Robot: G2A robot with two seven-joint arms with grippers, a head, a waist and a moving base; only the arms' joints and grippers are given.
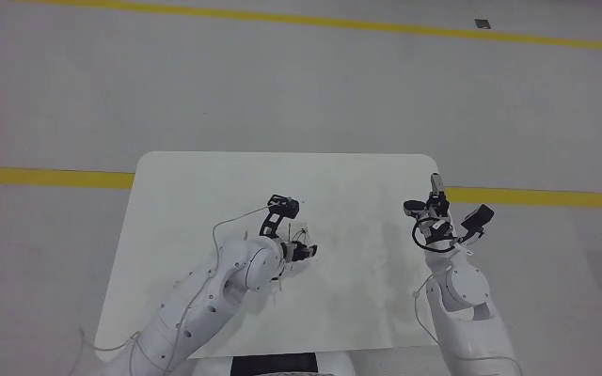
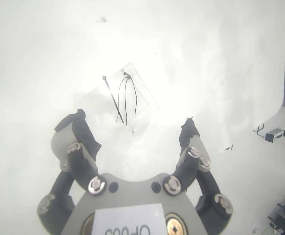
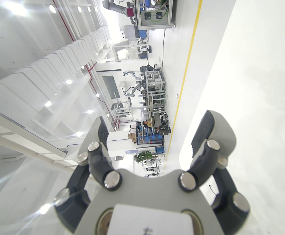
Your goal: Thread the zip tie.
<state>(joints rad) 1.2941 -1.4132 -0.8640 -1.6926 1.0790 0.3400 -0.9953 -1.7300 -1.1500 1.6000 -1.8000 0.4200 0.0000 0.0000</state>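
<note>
Several black zip ties (image 2: 124,98) lie on a clear flat tray (image 2: 147,95) on the white table. One zip tie (image 2: 112,99) lies straight with its head at the far end, and the others beside it are bent into loops. My left gripper (image 2: 133,126) hangs open above the table just short of the tray, with nothing between its fingers (image 2: 78,129). In the top view the left gripper (image 1: 294,227) is over the table's middle. My right gripper (image 3: 155,131) is open and empty, raised at the table's right edge (image 1: 446,211) and pointing out toward the room.
The white table (image 1: 367,282) has bare surface all round the tray. A small scrap (image 2: 101,20) lies farther off on it. Grey floor with yellow lines (image 1: 56,176) surrounds the table.
</note>
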